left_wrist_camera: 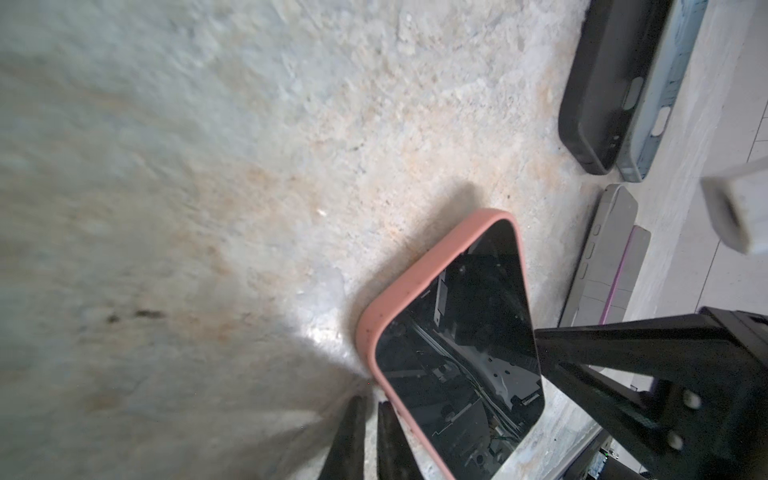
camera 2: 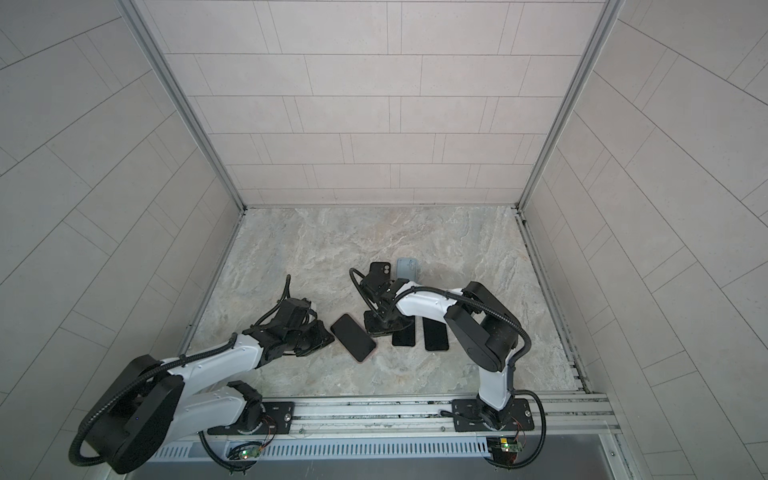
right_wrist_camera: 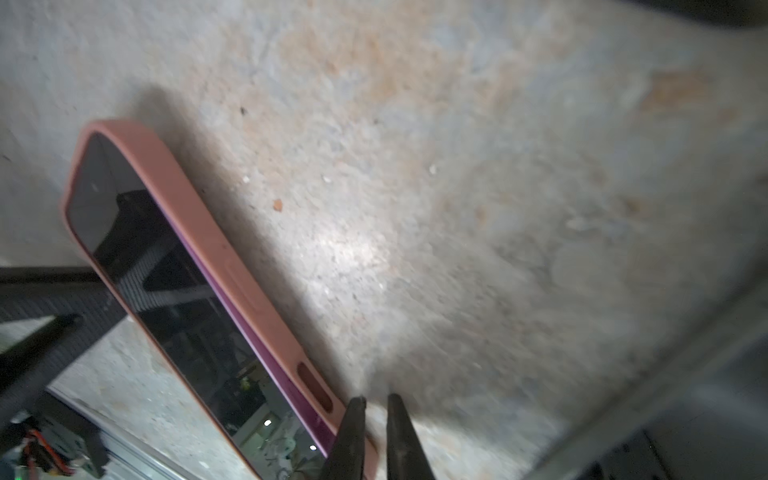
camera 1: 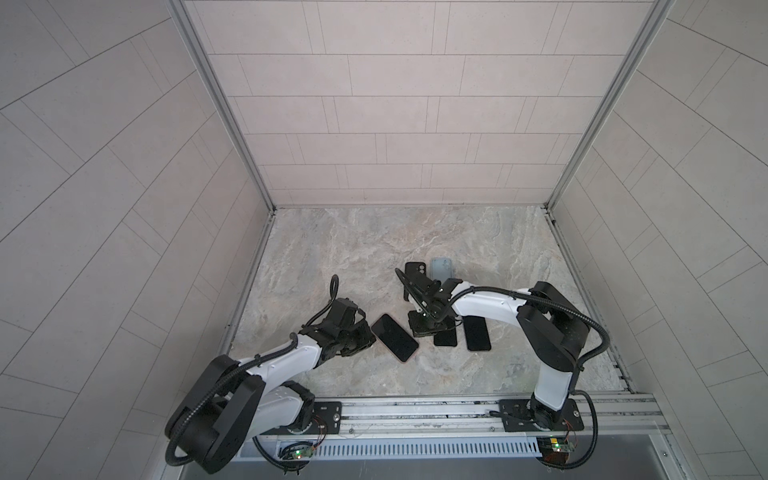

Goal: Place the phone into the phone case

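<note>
In both top views the right arm (camera 1: 486,305) hides part of the middle phone (camera 1: 445,338) and the black case's (camera 1: 415,270) near end. In the left wrist view, the pink-cased phone (left_wrist_camera: 453,353), the black case and the blue case (left_wrist_camera: 673,83) are cut off at the edges. The right wrist view is blurred. A cropped dark shape (right_wrist_camera: 706,8) may be an arm.

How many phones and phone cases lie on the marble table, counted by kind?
Black-screened phone in a pink silicone case: 1
Bare black-screened phones, lying screen up: 2
Separate cases, a black phone case and a grey-blue phone case: 2
Total: 5
</note>
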You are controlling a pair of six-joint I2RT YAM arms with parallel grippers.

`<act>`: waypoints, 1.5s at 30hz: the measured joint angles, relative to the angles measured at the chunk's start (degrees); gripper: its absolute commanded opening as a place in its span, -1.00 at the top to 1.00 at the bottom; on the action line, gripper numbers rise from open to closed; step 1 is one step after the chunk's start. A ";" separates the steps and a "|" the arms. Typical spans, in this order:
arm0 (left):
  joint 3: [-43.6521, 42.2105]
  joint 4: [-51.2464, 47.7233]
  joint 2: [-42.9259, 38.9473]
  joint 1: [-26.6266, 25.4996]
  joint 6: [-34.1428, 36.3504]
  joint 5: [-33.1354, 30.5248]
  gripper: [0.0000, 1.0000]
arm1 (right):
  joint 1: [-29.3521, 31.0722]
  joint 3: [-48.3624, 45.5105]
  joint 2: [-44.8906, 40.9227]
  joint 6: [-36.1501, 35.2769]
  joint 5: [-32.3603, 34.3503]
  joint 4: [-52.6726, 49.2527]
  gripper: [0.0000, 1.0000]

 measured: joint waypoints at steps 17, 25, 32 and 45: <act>3.13 -10.03 -8.26 0.00 1.97 -3.26 0.65 | 2.49 -7.26 -10.03 3.23 1.66 1.11 0.61; 7.43 -9.70 -1.09 0.00 3.69 -2.89 0.65 | 3.56 -7.23 -9.84 4.39 1.05 2.58 0.61; 8.11 -8.63 3.63 0.00 4.24 -2.36 0.65 | 3.56 -7.23 -9.81 4.81 0.94 3.17 0.61; 10.10 -9.03 5.27 0.00 5.62 -3.52 0.62 | 4.24 -7.26 -8.90 5.35 0.76 4.24 0.61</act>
